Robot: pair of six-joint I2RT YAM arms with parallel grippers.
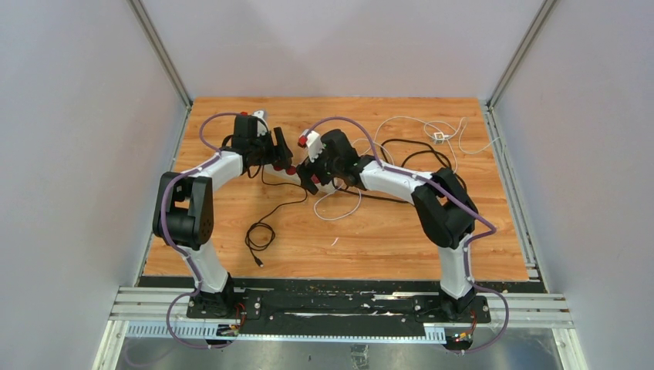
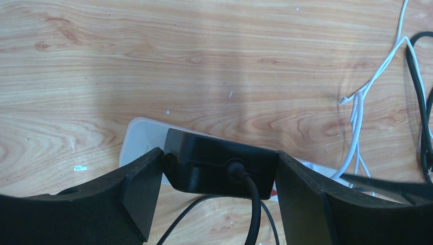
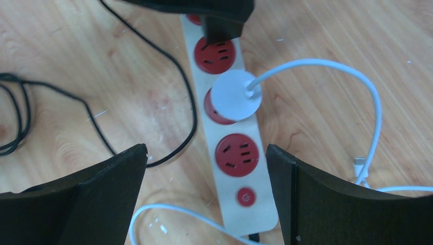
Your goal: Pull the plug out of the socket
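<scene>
The socket lies flat on the wooden table, toward the back and near the middle, between the 2 arms. It has 4 round red outlets in a row and 1 small red power button at the end nearest the right wrist camera. 2 plugs sit in it. 1 is a round white plug in the 3rd outlet counting from the far end, with a white cable looping off to the side. The other is a black plug at the far end. The left gripper is clamped on the black plug, which fills the gap between its 2 fingers, and both fingers touch the plug's sides. The right gripper hangs above the button end of the strip with its jaws released and spread wider than the strip, gripping nothing. 1 thin black cable curves along the strip's side, and more black and white cable lies loose on the table.
</scene>
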